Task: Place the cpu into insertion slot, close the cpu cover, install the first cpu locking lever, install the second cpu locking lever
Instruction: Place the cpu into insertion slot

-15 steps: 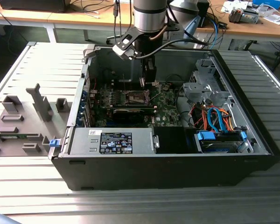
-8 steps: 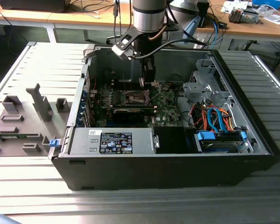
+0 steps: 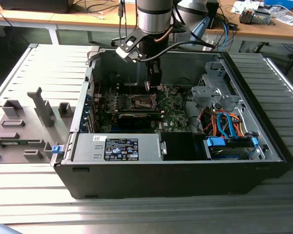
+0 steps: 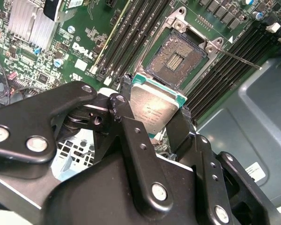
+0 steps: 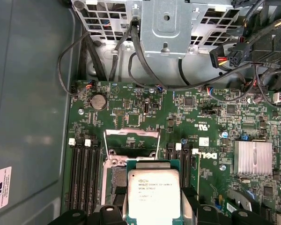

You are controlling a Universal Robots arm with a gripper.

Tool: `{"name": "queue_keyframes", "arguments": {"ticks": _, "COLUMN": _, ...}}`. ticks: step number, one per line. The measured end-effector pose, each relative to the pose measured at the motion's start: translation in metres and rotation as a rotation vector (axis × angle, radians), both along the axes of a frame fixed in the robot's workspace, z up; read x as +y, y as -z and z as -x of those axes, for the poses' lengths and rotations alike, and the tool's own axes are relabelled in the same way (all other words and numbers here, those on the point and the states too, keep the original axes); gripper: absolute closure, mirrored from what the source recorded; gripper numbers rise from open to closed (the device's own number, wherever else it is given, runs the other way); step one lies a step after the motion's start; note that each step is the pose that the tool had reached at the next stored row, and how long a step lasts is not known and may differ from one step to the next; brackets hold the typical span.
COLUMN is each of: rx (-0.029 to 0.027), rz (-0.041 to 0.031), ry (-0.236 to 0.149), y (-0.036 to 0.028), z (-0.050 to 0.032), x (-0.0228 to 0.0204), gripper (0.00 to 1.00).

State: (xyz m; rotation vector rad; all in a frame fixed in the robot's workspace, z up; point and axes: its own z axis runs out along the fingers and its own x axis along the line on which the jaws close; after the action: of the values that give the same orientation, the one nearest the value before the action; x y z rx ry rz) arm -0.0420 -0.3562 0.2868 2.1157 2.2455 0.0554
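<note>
**Cpu clamped above the open slot**

In the exterior view, grey fixtures [image 3: 19, 129] stand on the left side of the bench [image 3: 29, 195]. The open case [image 3: 185, 178] lies at the bench's middle. The arm [image 3: 154, 14] reaches down into it over the green board [image 3: 173, 109]. The end effector [image 3: 154, 80] hangs just above the slot [image 3: 143, 101], near the case's far wall. At the case's right end sit a metal cage [image 3: 207, 92] and orange and blue cables [image 3: 229, 122].

In the second wrist view the end effector [image 4: 155, 102] is clamped on the cpu [image 4: 152, 112]. One black finger [image 4: 125, 93] presses one edge and a second finger presses the opposite edge. The cpu shows its silver top and is held above the board, just beside the slot [image 4: 175, 58], whose dark middle lies bare. A thin lever [image 4: 239, 59] sticks out from a corner of the slot.

In the first wrist view the cpu [image 5: 153, 194] hides most of the slot [image 5: 113, 180]. The cover [image 5: 131, 134] stands raised at one edge of the slot, with memory slots [image 5: 84, 173] on either side.
</note>
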Motion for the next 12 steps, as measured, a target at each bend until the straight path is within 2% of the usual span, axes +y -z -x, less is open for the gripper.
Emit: {"name": "queue_keyframes", "arguments": {"ticks": 12, "rx": 0.0000, "rz": 0.0000, "ry": 0.000, "y": 0.0002, "z": 0.0032, "x": 0.0000, "gripper": 0.46}}
